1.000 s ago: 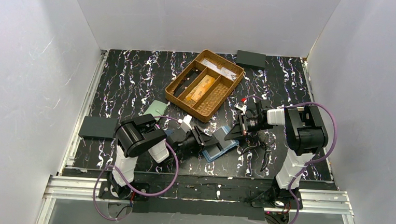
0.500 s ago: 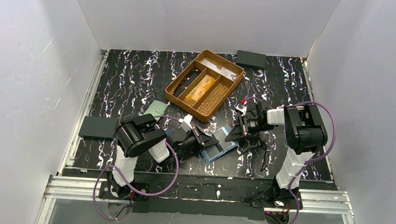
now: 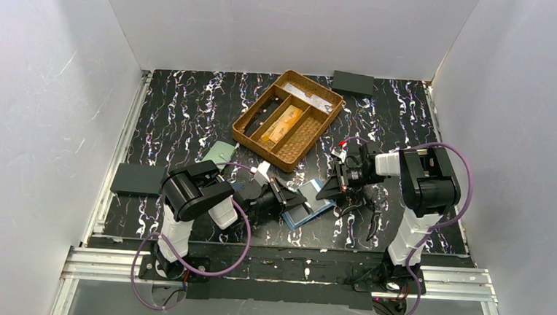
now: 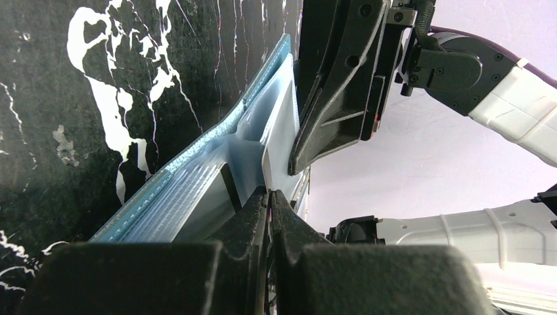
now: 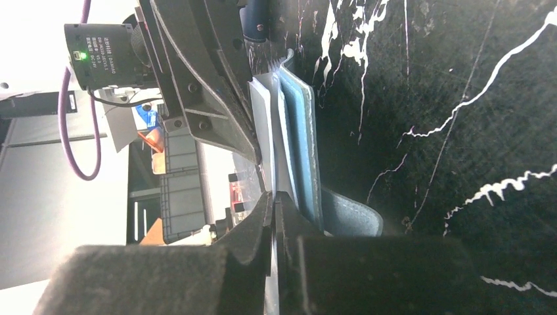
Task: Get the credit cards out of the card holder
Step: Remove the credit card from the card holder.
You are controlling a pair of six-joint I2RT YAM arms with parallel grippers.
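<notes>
Card holder (image 3: pixel 307 207), steel-blue and spread open, lies on the marbled table (image 3: pixel 191 108) near its front edge, between the two arms. Left gripper (image 4: pixel 269 194) is pinched tight on a thin pale edge of its inner panel. Right gripper (image 5: pixel 274 197), jaws all but together, nips a pale sheet on the opposite half. Whether either sheet is card or pocket lining cannot be told. No orange-gold credit cards show at the holder, so the extraction looks barely begun. Tan strips sit in the wicker tray (image 3: pixel 261 103) beyond.
</notes>
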